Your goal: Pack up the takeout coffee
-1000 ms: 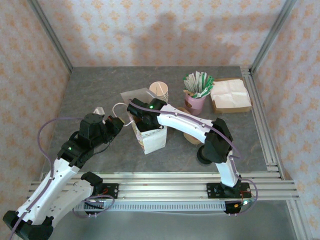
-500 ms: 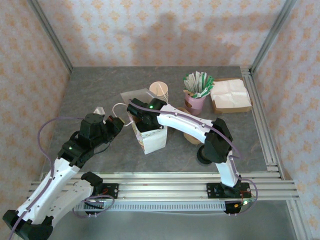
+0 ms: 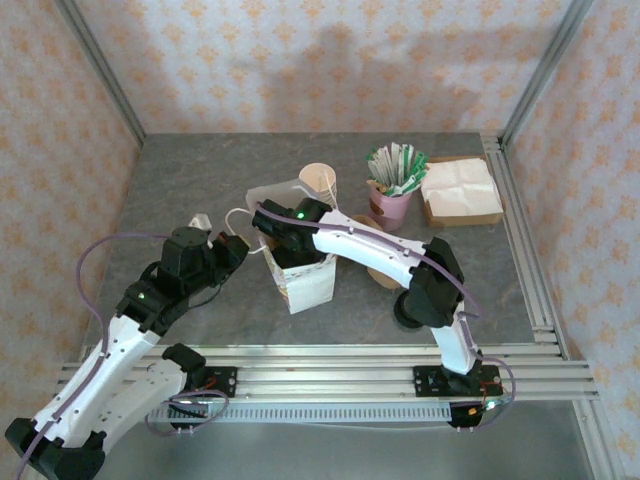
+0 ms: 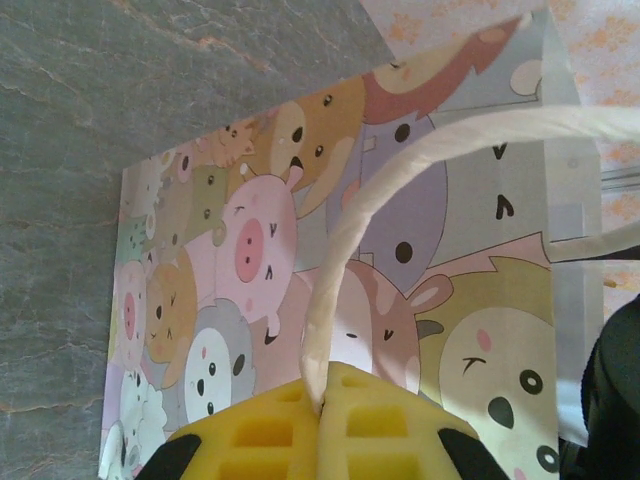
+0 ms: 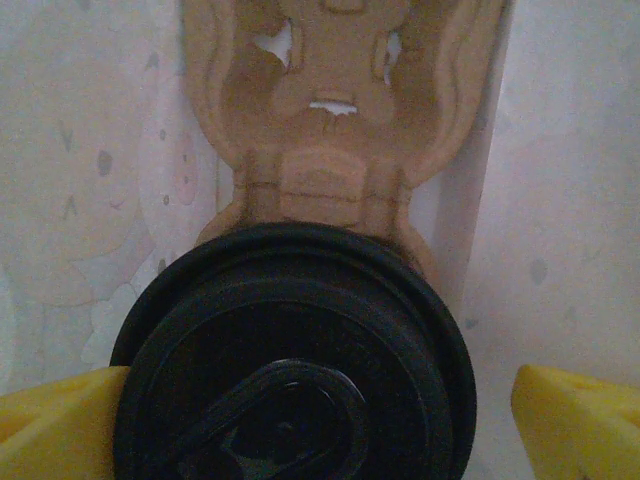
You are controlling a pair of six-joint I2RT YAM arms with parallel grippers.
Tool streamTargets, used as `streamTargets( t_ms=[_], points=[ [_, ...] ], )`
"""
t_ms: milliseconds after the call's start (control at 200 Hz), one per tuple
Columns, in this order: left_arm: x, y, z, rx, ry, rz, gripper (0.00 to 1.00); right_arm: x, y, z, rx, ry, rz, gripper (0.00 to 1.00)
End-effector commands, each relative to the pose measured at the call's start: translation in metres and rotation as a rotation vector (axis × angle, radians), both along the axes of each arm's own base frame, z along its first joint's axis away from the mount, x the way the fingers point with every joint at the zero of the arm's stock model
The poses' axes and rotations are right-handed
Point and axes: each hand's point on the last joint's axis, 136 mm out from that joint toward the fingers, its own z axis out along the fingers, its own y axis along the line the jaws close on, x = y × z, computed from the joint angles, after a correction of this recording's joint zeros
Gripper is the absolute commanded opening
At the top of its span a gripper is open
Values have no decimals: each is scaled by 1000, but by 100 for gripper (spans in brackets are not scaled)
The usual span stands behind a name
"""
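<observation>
Left gripper point(image 4: 325, 405) pinches white paper handle point(image 4: 400, 165) of cartoon-print paper bag point(image 4: 240, 260) to steady it; right gripper point(image 5: 318, 420), jaws spread, straddles black-lidded coffee cup point(image 5: 290, 300) inside.

We saw a paper bag point(image 3: 308, 285) standing open near the middle of the grey table point(image 3: 190, 175). Our right gripper point(image 3: 272, 228) reached down into its mouth from the right. Our left gripper point(image 3: 232, 248) sat just left of the bag, where the white handle point(image 3: 236, 213) looped over to it. Just beyond the bag stood a stack of cream cups point(image 3: 318, 180). To their right were a pink cup point(image 3: 392, 208) of green-and-white sachets point(image 3: 397, 168), then a brown tray point(image 3: 480, 217) of napkins point(image 3: 458, 185).
</observation>
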Motion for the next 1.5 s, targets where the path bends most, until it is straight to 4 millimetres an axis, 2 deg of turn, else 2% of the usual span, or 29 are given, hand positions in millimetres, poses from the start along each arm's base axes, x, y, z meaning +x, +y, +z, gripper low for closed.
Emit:
streamTargets(
  t_ms=[0,1016,1496],
  points=[
    [-1,4,-1,34,3,9,0,-5,-1,18,9,-17,15,95],
    [0,2,-1,38,3,4,0,-2,4,68,78,-91,7,89],
    [-1,2,-1,40,4,4,0,1,2,110,117,-171,1,89]
  ],
)
